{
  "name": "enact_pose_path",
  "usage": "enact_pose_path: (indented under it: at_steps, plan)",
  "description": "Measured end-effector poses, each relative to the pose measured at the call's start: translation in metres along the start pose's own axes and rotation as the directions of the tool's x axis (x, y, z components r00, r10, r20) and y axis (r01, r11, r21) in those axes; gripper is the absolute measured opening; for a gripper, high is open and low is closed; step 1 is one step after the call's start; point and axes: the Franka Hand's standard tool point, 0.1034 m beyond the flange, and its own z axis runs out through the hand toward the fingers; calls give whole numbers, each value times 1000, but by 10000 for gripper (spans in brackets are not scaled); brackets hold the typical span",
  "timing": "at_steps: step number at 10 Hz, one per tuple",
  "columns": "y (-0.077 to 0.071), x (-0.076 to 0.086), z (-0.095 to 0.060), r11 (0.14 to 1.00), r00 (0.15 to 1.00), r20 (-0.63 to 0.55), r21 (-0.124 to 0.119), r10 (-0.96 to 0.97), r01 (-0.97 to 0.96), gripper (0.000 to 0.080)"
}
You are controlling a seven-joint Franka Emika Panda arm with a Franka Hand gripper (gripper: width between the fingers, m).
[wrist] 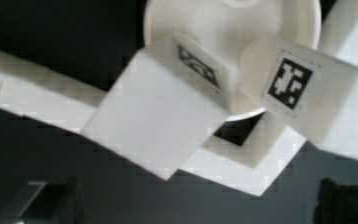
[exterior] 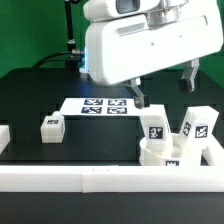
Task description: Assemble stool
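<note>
The white round seat disc (exterior: pixel 163 154) lies at the exterior view's right, against the rail corner. Two blocky tagged legs (exterior: pixel 156 122) (exterior: pixel 197 125) stand up from it. A third leg (exterior: pixel 52 127) lies alone on the black table at the exterior view's left. My gripper (exterior: pixel 165 88) hangs open and empty above the seat and its two legs. In the wrist view the seat (wrist: pixel 229 30) and the two legs (wrist: pixel 149 120) (wrist: pixel 297 80) fill the frame, with the dark fingertips (wrist: pixel 43 200) far apart and nothing between them.
The marker board (exterior: pixel 100 104) lies flat in the middle of the table, behind the loose leg. A long white border rail (exterior: pixel 90 178) runs along the front edge and also shows in the wrist view (wrist: pixel 34 90). A cable and post stand at the back.
</note>
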Motion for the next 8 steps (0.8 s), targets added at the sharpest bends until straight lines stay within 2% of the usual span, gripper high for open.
enact_pose_path:
  at_steps: [2,4,7,8]
  plan:
    - [2,-2,0,980,980,8,-6,-197,197,649]
    - [6,-3,5,903,904,19,-17,-428,428,649]
    - [6,-8,15,750,749,58,-4,-660,662,649]
    - [5,-9,19,768,767,59,1,-639,640,649]
